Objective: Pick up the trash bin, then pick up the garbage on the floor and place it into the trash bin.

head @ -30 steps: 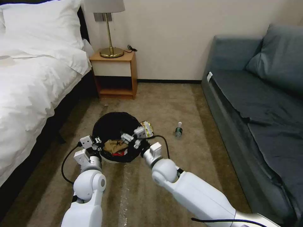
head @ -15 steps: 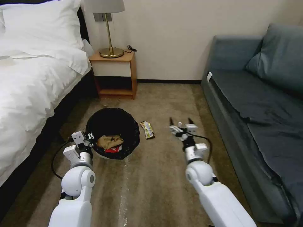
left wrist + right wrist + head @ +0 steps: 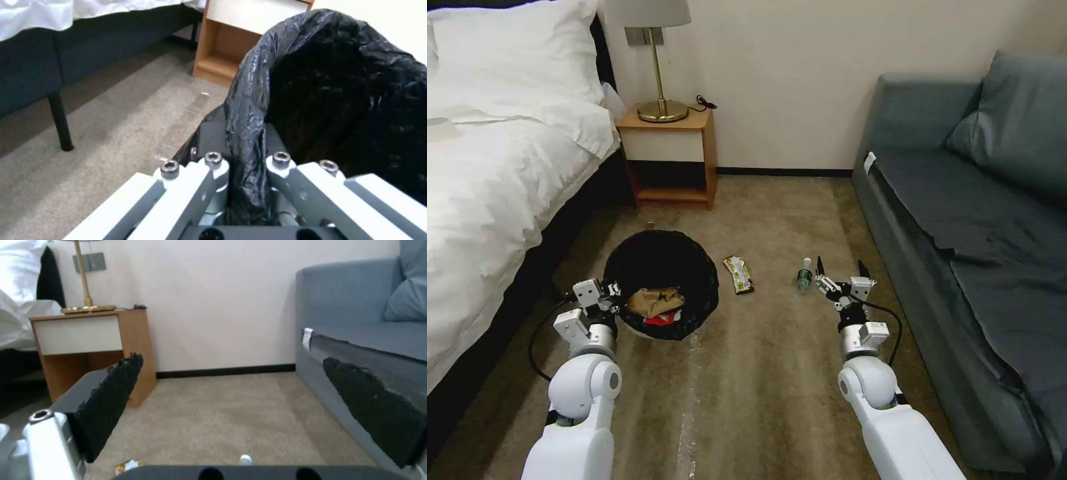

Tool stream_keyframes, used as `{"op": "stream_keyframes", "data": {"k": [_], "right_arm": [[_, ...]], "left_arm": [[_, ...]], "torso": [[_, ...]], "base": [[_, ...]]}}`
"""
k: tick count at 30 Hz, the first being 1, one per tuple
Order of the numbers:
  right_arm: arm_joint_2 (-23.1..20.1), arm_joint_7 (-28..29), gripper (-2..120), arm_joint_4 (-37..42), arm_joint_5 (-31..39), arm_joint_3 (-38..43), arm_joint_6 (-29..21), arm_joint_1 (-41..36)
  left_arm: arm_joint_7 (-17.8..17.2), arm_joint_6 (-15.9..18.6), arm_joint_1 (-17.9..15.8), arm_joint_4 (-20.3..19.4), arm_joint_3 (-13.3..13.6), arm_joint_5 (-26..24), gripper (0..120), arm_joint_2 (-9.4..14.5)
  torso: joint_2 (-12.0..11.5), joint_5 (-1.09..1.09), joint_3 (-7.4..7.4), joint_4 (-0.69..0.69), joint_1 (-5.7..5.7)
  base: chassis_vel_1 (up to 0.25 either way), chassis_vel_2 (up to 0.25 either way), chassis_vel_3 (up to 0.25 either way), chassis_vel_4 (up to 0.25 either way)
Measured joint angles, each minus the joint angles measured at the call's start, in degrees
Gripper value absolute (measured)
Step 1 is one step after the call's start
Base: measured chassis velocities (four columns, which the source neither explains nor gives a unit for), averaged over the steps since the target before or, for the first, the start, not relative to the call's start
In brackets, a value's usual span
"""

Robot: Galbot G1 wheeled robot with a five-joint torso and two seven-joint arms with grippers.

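Left pincer (image 3: 606,293) clamped on the liner-covered rim of the trash bin (image 3: 662,283), keeping it raised and tipped, mouth ready. Right pincer (image 3: 841,273) spread wide just beside the bottle (image 3: 805,274), not yet lined up to grab. Snack wrapper (image 3: 738,274) flat on carpet (image 3: 747,373) between them.
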Motion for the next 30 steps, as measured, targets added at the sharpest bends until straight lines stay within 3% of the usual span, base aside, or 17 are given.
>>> {"op": "stream_keyframes", "data": {"k": [7,30], "right_arm": [[1.84,-1.95,100,-2.64,-3.97,2.11,1.92,-0.46],[2.08,-6.33,100,-4.19,-2.26,4.66,3.62,-0.71]], "left_arm": [[1.63,0.28,0.66,-0.14,-0.6,-0.99,4,1.27],[1.72,0.5,1.16,-0.79,-0.37,-0.87,4,1.48]], "torso": [[0.0,-0.01,0.0,0.01,0.0],[0.0,-0.01,0.0,0.0,0.0]], "base": [[0.0,0.0,0.0,0.0],[-0.008,0.005,0.006,-0.003]]}}
